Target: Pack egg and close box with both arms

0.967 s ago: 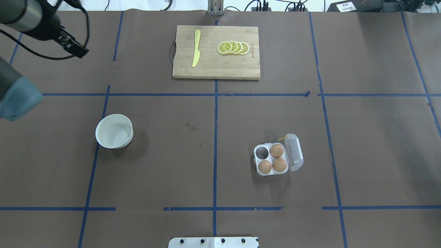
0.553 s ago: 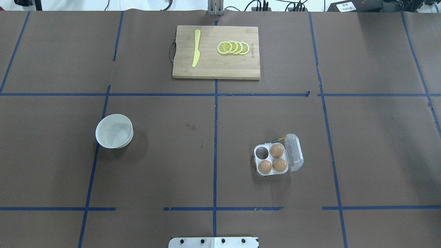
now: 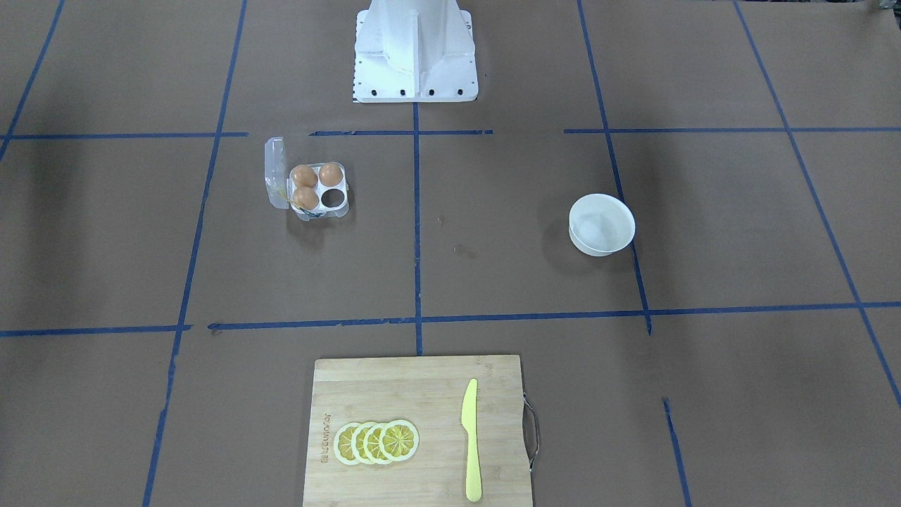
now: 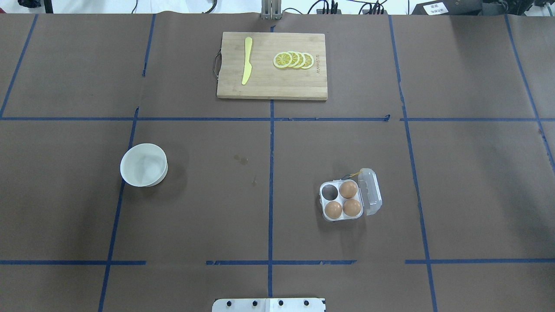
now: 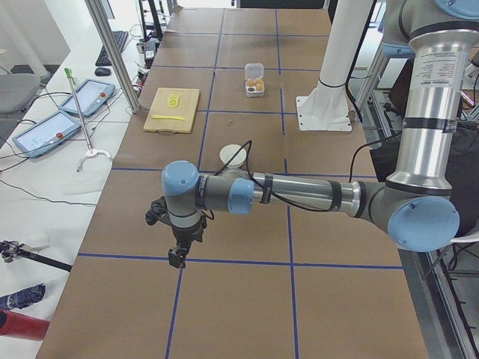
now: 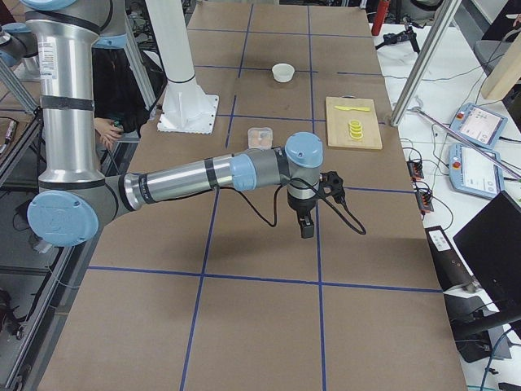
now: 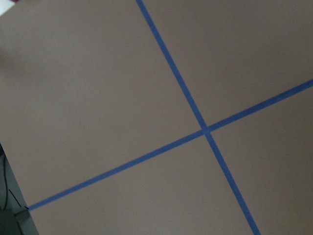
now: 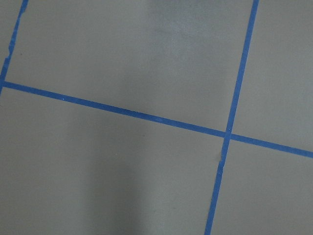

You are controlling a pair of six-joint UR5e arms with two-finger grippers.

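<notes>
The box (image 4: 322, 201) is a clear four-cell carton on the table's right half, with its lid (image 4: 373, 193) open to the right. Three orange-brown eggs sit in it, one of them the egg (image 4: 348, 189) in the far right cell. The far left cell (image 4: 329, 191) is empty. No loose egg shows. The left gripper (image 5: 177, 256) shows only in the exterior left view, far off to the left of the bowl. The right gripper (image 6: 307, 228) shows in the exterior right view, past the carton. I cannot tell whether either is open or shut. Both wrist views show brown paper and blue tape, the left one also the table's edge.
A round white bowl (image 4: 144, 165) stands on the table's left half and looks empty. A wooden cutting board (image 4: 272, 66) lies at the far middle with a yellow knife (image 4: 247, 60) and lemon slices (image 4: 294, 60). The white base pedestal (image 3: 415, 49) stands at the near edge.
The left arm, at the overhead view's top left a second ago, has swung out of that view. The carton, eggs and bowl have not moved.
</notes>
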